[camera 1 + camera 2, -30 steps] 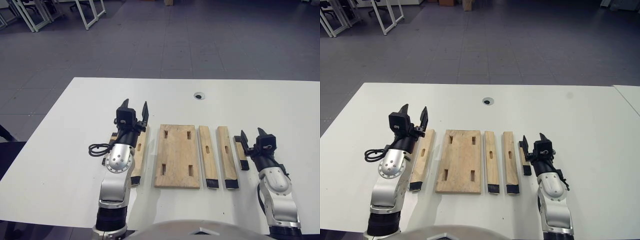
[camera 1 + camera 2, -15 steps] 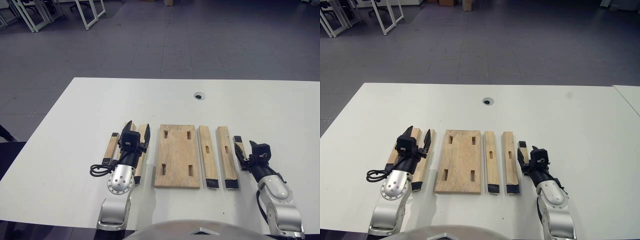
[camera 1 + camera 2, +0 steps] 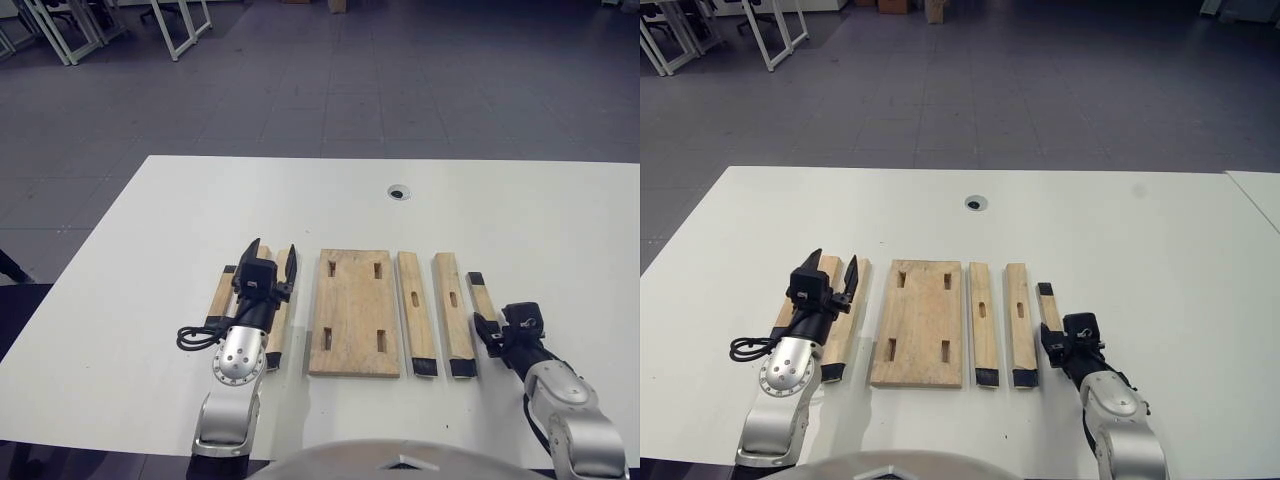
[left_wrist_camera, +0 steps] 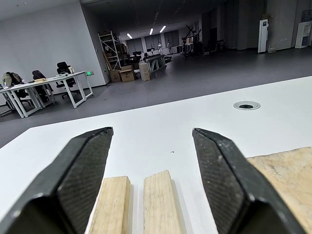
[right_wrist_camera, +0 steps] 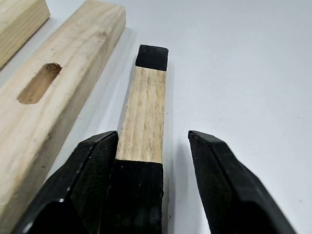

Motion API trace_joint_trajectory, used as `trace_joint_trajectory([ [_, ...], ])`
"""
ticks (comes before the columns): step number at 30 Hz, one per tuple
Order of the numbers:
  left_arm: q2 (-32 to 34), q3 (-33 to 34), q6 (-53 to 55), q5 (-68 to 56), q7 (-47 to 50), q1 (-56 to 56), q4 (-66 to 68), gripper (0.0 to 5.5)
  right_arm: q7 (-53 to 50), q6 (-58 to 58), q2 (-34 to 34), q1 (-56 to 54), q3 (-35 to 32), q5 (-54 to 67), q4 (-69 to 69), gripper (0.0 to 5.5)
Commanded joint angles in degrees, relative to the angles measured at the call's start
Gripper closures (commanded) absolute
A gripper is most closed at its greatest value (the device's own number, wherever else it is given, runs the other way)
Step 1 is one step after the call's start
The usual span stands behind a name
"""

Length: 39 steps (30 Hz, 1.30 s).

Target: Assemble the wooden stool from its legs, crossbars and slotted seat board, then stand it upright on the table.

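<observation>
The slotted seat board point(image 3: 350, 312) lies flat on the white desk point(image 3: 560, 230), its four slots facing up. Just beside the seat board on its left lie two slotted legs point(image 3: 843, 340), and beyond them, farther from the seat board, a short crossbar point(image 3: 221, 298) with black ends. On the seat board's right two more slotted legs lie side by side, the nearer leg point(image 3: 413, 300) just beside the board and the outer leg point(image 3: 450, 300) next to it. All the pieces run parallel to the board's long edges. Past the outer leg, farthest from the seat board on that side, lies a second short crossbar point(image 3: 479, 292) with black tips.

The left hand point(image 4: 152, 134) is released, its two fingers spread wide over the two legs left of the seat board. The right hand point(image 5: 152, 139) is closing, its fingers straddling the near black end of the second short crossbar; one finger sits right against that end, the other stands apart from it.

A round cable hole point(image 3: 399, 190) sits in the desk beyond the seat board's far end.
</observation>
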Motion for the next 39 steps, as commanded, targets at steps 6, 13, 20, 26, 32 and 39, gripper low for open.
trace_joint_trajectory([
  [6,0.3,1.5,0.0,-0.6,-0.3,-2.6,1.0,2.49,-0.4,2.4,1.0,-1.1,-1.0,1.5,0.6,4.19],
  [13,-3.1,7.5,12.5,-16.6,-3.4,-12.7,-0.1,2.49,2.7,-11.4,-3.5,-14.2,-2.8,0.5,6.0,4.19],
  [20,-4.7,18.5,39.6,-52.5,-7.0,-28.6,3.3,1.88,24.5,-35.2,-8.8,-34.2,6.5,2.3,22.3,4.2],
  [26,-7.6,19.2,48.2,-69.1,-3.2,-31.8,5.1,0.82,30.4,-39.9,-6.2,-39.3,11.4,4.5,22.7,4.21],
  [32,-8.6,17.1,46.2,-71.1,-2.7,-30.8,5.4,0.79,32.8,-41.8,-4.8,-39.9,14.1,4.9,22.7,4.21],
  [39,-8.0,15.6,42.2,-69.0,-3.6,-32.0,5.2,1.09,33.9,-42.0,-5.0,-37.9,15.6,4.5,20.9,4.21],
])
